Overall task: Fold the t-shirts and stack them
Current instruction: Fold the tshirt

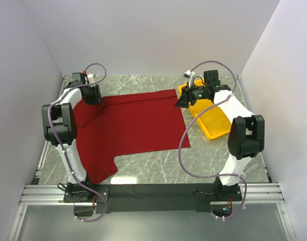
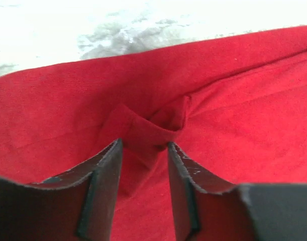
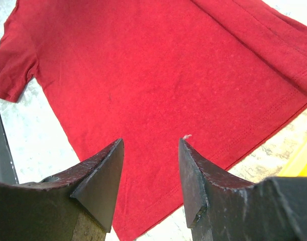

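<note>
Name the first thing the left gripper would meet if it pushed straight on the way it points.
The left gripper would probably meet the t-shirt: a small raised pleat of its cloth already sits between the fingertips.

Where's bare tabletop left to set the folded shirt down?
Bare marble table shows between the dark red cloth t-shirt's near hem and the arm bases, plus a strip along the far wall. Crowded: far right, where the yellow plastic tray and right pincer sit; left pincer pinches cloth.

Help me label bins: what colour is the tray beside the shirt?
Yellow; the tray shows best in the top external view.
</note>
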Tool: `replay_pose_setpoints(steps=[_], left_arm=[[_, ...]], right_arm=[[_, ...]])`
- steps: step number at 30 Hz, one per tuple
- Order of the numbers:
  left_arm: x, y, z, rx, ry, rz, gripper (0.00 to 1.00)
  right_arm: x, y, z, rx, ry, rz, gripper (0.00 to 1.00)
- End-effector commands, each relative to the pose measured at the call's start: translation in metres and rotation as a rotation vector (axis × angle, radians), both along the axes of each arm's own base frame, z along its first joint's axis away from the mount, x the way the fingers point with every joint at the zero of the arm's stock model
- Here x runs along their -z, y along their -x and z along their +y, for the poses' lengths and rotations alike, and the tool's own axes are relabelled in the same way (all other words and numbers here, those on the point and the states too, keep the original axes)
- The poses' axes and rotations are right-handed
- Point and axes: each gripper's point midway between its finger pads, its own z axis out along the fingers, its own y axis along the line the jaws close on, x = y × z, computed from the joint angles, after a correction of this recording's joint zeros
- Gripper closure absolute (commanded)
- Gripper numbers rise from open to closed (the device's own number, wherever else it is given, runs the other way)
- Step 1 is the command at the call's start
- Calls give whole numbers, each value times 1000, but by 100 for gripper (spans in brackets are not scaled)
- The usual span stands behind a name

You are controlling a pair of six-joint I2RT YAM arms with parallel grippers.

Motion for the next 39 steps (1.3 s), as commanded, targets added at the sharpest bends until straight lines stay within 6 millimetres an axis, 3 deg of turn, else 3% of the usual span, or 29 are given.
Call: replay_pose_setpoints(steps=[1, 5, 10, 12, 19, 25, 32, 39], left_arm=[[0, 0, -12, 55, 27, -2, 55], [6, 4, -19, 89, 42, 18, 62], [2, 6, -23, 121, 52, 14, 85], [0, 7, -25, 130, 60, 5, 99], [-27, 19, -34, 195, 69, -61, 99], [-44, 40, -40, 209, 82, -94, 99], [-31, 68, -46, 231, 100, -52, 99], [-25, 78, -43, 235, 79, -27, 99]], right_arm=[[-23, -7, -2, 0, -5, -64, 45], [-23, -7, -1, 1, -8, -58, 45], [-23, -6, -1, 3, -10, -54, 45], [-23, -5, -1, 0, -9, -56, 45], [-23, -4, -3, 6, -6, -55, 45], [-20, -2, -3, 7, -4, -49, 45], [-19, -3, -3, 8, -5, -46, 45], [-18, -2, -3, 6, -5, -44, 45]])
